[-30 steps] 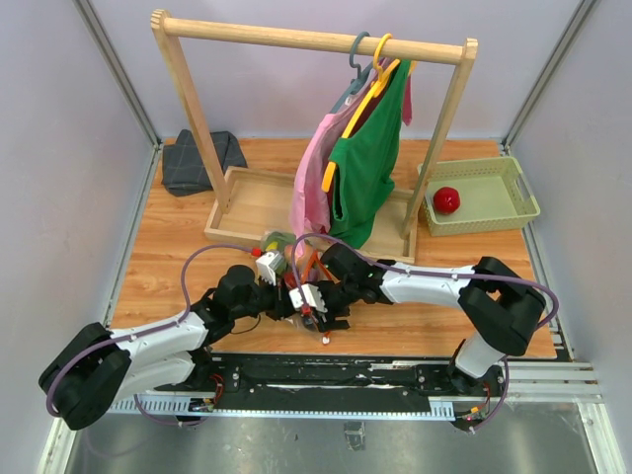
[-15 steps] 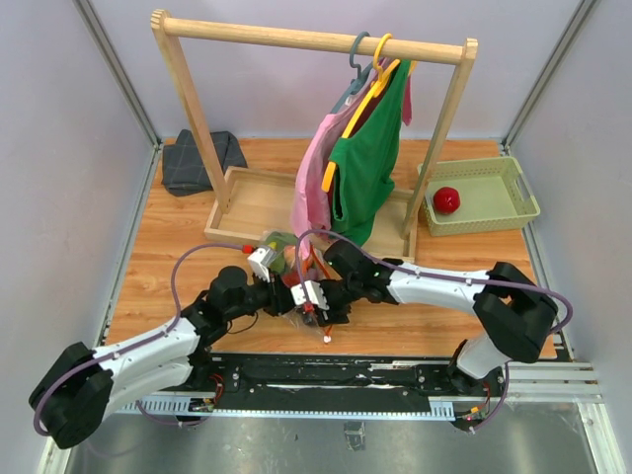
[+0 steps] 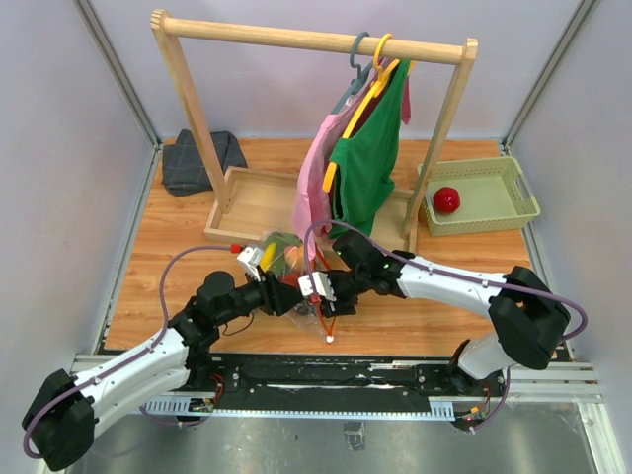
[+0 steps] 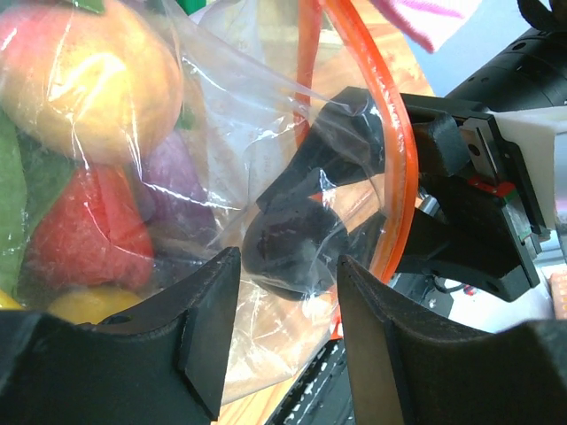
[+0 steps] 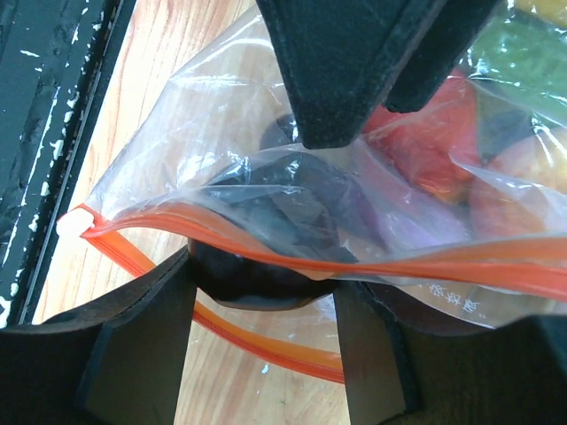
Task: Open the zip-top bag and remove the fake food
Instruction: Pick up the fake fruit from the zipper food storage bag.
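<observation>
The clear zip-top bag lies on the wooden table between my two grippers, and its orange zip strip is parted into a loop. Fake food shows through the film: a peach-coloured piece, a red one, a purple one. My right gripper reaches into the bag's mouth and is shut on a dark, almost black rounded piece. My left gripper faces it from the other side, open, with only loose film between its fingers. In the top view the left gripper and right gripper nearly meet.
Just behind the bag stands a wooden clothes rack with pink and green garments on hangers. A green basket at the right holds a red ball. A dark folded cloth lies back left. The black rail marks the near edge.
My left gripper has gone from shut to open and let the bag go, while the gripper rose a little. My right gripper closed a little and stayed at the bag's mouth.
</observation>
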Controlling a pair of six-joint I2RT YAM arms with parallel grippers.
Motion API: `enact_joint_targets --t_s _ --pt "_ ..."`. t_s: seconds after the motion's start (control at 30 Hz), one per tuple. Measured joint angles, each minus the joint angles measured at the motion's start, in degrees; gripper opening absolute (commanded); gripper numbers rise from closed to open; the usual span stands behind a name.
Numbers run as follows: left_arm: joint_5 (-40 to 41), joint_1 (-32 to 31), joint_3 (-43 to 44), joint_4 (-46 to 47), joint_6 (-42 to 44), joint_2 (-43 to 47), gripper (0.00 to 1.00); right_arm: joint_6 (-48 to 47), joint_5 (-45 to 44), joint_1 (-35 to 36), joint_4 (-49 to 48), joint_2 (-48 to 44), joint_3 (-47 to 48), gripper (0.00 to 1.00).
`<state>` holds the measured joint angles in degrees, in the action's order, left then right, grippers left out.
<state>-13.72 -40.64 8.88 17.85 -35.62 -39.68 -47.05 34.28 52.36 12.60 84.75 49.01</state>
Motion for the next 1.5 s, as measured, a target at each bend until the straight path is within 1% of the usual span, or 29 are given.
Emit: enact_joint_targets --t_s 0.27,0.37,0.73,0.87,1.07,1.5 --pt "0.76 0.00 0.00 -1.01 -0.22 2.21 0.52 -1.40 0.52 -2.36 3.96 -2.01 1.38 0.44" --pt "1.70 0.00 0.00 -1.25 -0.22 3.13 0.53 -2.51 1.57 -3.48 6.88 -2.89 2.58 0.44" --pt "8.66 0.00 0.00 -1.27 0.07 7.76 0.54 -7.91 5.20 -4.59 17.38 -4.20 5.73 0.45" --pt "10.69 0.00 0.00 -1.29 0.79 9.18 0.54 -9.33 5.38 -5.42 19.47 -4.72 6.16 0.45" --pt "12.70 0.00 0.17 -1.29 1.77 9.01 0.54 -11.80 6.36 -7.06 23.26 -6.19 6.99 0.45" --pt "15.28 0.00 1.07 -1.27 3.32 8.17 0.54 -16.63 8.41 -14.21 31.23 -8.07 9.01 0.46"
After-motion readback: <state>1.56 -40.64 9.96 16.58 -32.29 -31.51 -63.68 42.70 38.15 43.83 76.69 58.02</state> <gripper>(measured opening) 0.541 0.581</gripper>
